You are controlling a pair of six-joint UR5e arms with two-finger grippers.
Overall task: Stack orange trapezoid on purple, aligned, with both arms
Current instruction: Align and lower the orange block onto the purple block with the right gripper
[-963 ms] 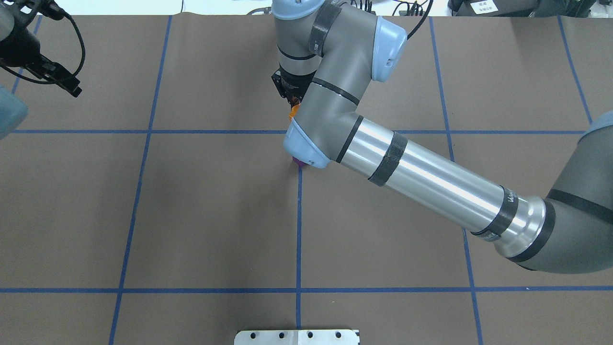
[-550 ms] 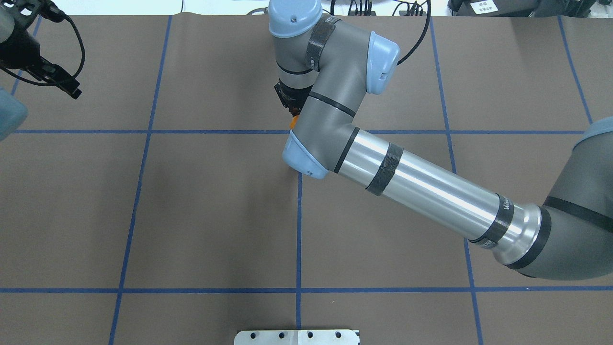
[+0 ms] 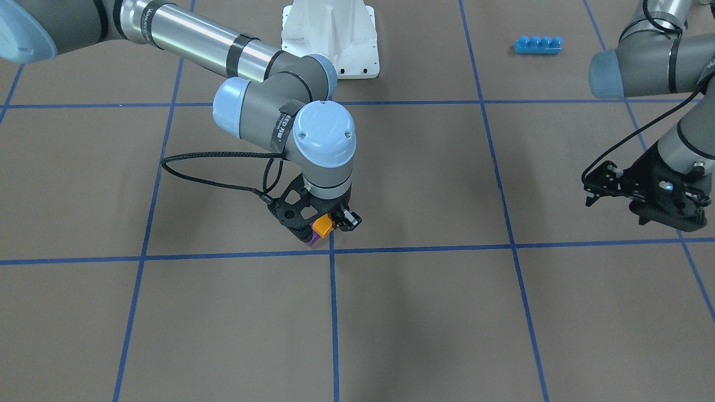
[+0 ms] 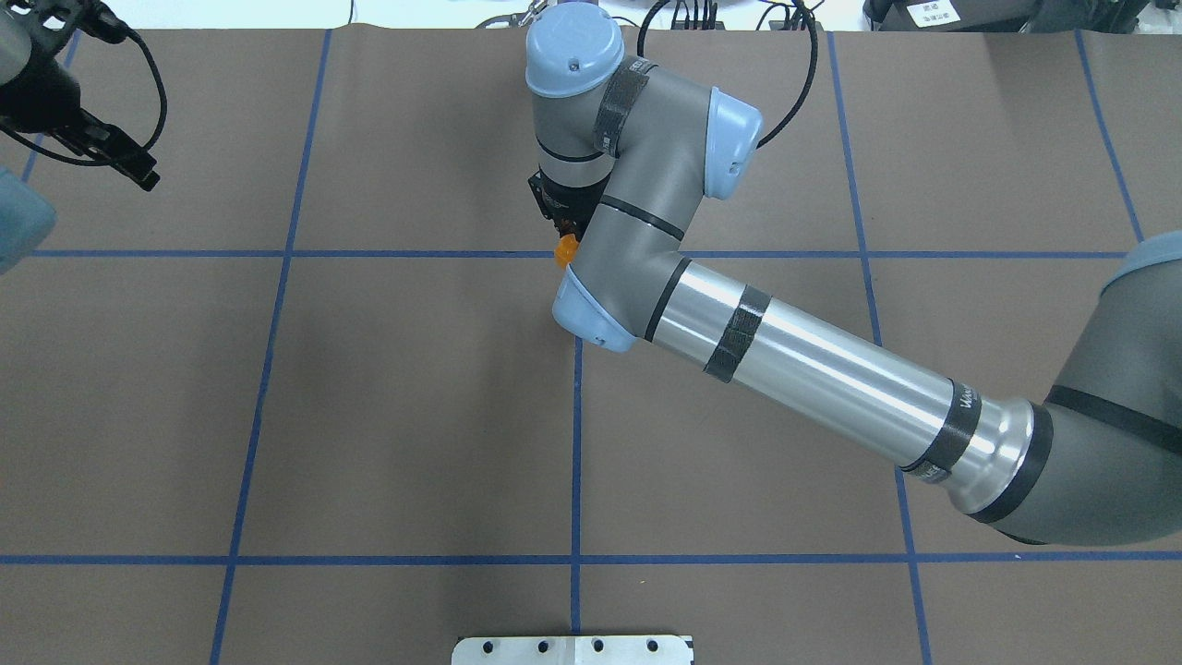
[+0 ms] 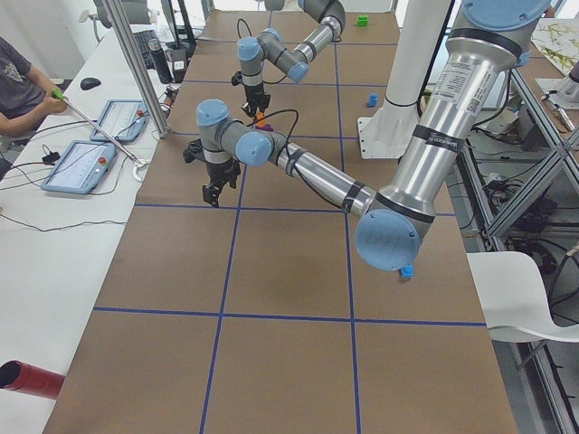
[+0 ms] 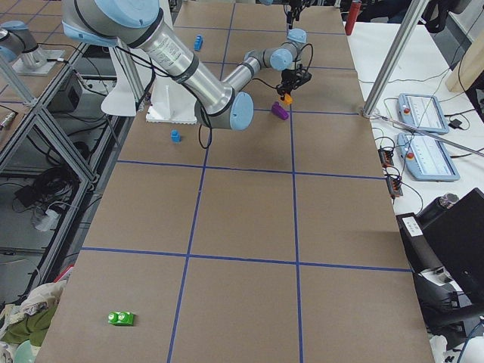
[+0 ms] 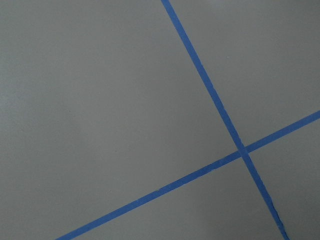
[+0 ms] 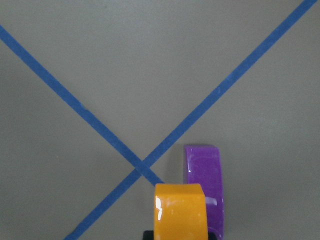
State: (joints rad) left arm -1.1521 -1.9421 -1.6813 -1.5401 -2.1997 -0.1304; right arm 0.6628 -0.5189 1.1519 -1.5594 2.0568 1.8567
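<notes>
a long blue brick (image 3: 537,44) is lying well away from the work, and in the overhead view my right arm (image 4: 785,342) is blocking the purple (image 8: 202,172). the right gripper (image 3: 327,224) is clenching the glossy orange trapezoid (image 3: 322,226) just above the purple, offset sideways, beside a tape crossing (image 8: 141,165); the left gripper (image 3: 596,187) is hanging spread and empty. i'm failing to make out whether the bricks are touching

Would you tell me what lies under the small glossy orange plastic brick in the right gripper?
A small glossy purple plastic brick lies on the brown table below the orange brick, offset sideways. Its overlapped part is hidden; contact cannot be judged.
</notes>
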